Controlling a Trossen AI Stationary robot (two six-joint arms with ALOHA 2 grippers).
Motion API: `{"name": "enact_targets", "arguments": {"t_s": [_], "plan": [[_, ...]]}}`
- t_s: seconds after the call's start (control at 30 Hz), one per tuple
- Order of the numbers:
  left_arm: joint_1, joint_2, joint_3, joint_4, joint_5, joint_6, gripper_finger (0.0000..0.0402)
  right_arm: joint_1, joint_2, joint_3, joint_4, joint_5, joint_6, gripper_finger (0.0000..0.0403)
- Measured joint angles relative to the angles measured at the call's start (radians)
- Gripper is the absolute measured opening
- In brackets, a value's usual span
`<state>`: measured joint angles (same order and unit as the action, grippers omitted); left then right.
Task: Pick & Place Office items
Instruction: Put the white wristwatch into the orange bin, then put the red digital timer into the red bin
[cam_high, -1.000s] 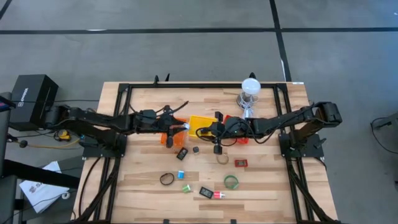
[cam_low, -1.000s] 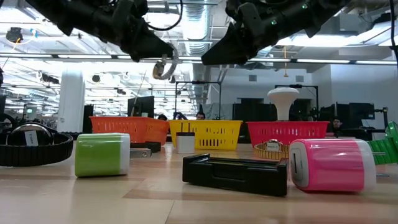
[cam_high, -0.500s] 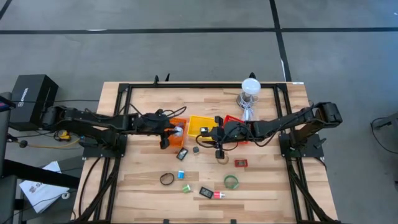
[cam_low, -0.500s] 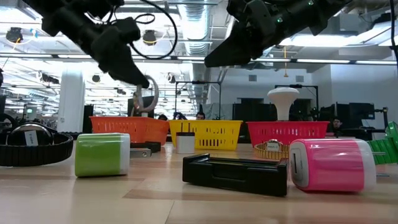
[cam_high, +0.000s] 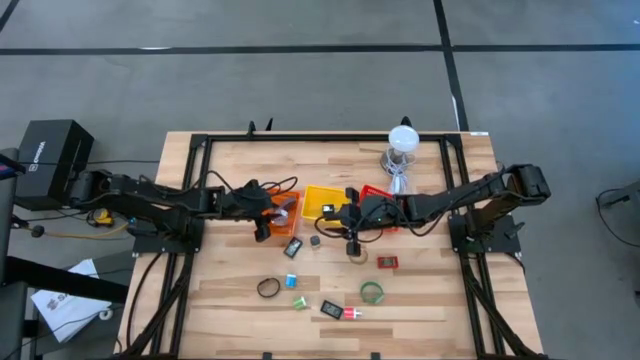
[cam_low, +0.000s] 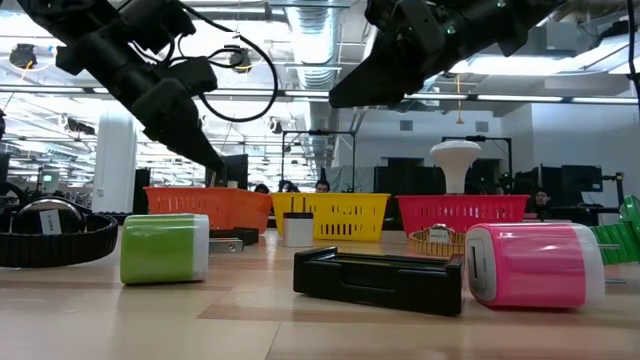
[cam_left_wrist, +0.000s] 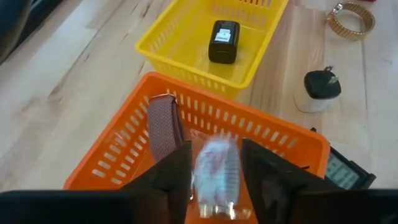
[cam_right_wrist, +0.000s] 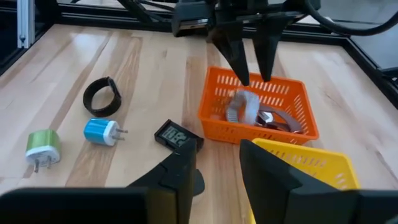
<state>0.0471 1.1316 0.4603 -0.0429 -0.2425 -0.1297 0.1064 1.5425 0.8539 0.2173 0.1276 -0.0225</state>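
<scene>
Nearest the table's front edge lie a black rectangular device (cam_high: 331, 308) and a pink plug adapter (cam_high: 352, 313), side by side. Just behind them sit a green plug adapter (cam_high: 299, 302), a green ring (cam_high: 372, 292) and a black ring (cam_high: 267, 288). A blue plug adapter (cam_high: 291, 280) and a small red rectangular piece (cam_high: 387, 262) lie farther in, well apart. A beige ring (cam_high: 356, 256) lies just beside the right gripper (cam_high: 353, 240), with a small black round piece (cam_high: 314, 241) and a black digital display (cam_high: 294, 247) close by on the wooden table (cam_high: 430, 300).

The right gripper hangs above the table in front of the yellow mesh basket (cam_high: 320, 202), its fingers apart and carrying nothing. A black block (cam_left_wrist: 223, 42) rests inside that basket. The red mesh basket (cam_high: 378, 195) is largely covered by the right arm.

The left gripper (cam_right_wrist: 252, 62) is poised over the orange mesh basket (cam_right_wrist: 259, 112), fingers spread. A pale blurred band (cam_right_wrist: 243, 107) sits directly beneath them inside the basket; contact cannot be determined. A dark strap (cam_left_wrist: 164, 127) leans against the basket wall.

Farthest back stands a white bulb-shaped lamp.
</scene>
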Motion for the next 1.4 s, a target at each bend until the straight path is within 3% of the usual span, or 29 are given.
{"name": "enact_targets", "arguments": {"t_s": [0.23,0.5,0.87,0.97,1.2,1.4], "plan": [[0.0,0.0,0.0,0.008,-0.002,-0.001,0.0196,0.0,0.0,0.0,-0.001,0.001,0.103,0.0173],[0.0,0.0,0.0,0.068,-0.001,0.0,0.021,-0.017,0.0,0.0,-0.066,0.002,0.102,0.0213],[0.0,0.0,0.0,0.073,0.003,0.001,0.0189,0.016,-0.013,0.0,-0.2,0.0,0.018,0.0206],[0.0,0.0,0.0,0.075,0.011,0.001,0.0185,0.035,-0.031,-0.001,-0.312,-0.013,0.022,0.0204],[0.0,0.0,0.0,0.082,0.013,0.001,0.0178,0.092,-0.084,-0.001,-0.577,-0.146,0.097,0.0199],[0.0,0.0,0.0,0.099,0.013,0.001,0.0177,0.164,-0.075,-0.001,-0.623,-0.206,0.172,0.0196]]}}
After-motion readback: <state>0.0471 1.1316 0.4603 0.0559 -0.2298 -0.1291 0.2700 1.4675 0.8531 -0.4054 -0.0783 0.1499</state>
